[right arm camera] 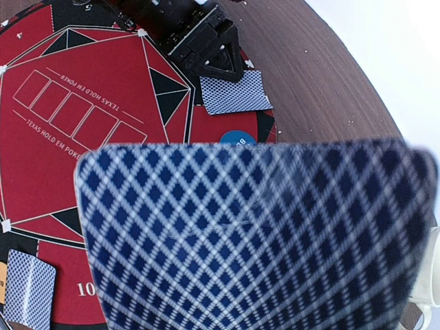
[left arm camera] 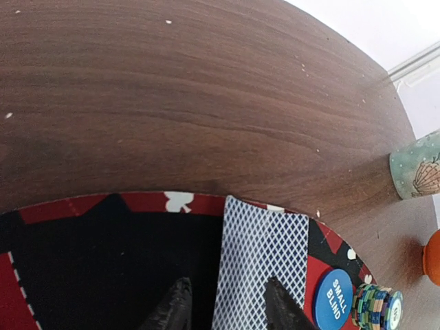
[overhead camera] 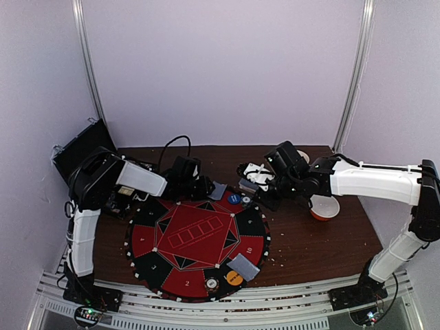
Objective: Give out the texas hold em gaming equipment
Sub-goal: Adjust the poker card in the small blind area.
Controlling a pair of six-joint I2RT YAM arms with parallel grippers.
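A grey-blue-backed card (left arm camera: pixel 261 254) lies flat on the far rim of the round red and black poker mat (overhead camera: pixel 198 244). My left gripper (left arm camera: pixel 227 306) stands open over it, one finger above the card, the other over the black felt. My right gripper (overhead camera: pixel 256 187) hovers at the mat's far right edge, shut on a deck of cards (right arm camera: pixel 254 240) that fills its view and hides its fingers. The blue small-blind button (left arm camera: pixel 333 300) and a stack of chips (left arm camera: pixel 378 307) sit right of the laid card. More cards (overhead camera: pixel 243 267), an orange chip (overhead camera: pixel 234 278) and a whitish button (overhead camera: pixel 212 283) lie on the near rim.
A white-and-orange bowl (overhead camera: pixel 324 207) stands on the brown table right of the mat, under the right arm. A white patterned mug (left arm camera: pixel 417 165) is just beyond the mat's far right edge. A black box (overhead camera: pixel 79 148) sits at the far left behind the left arm.
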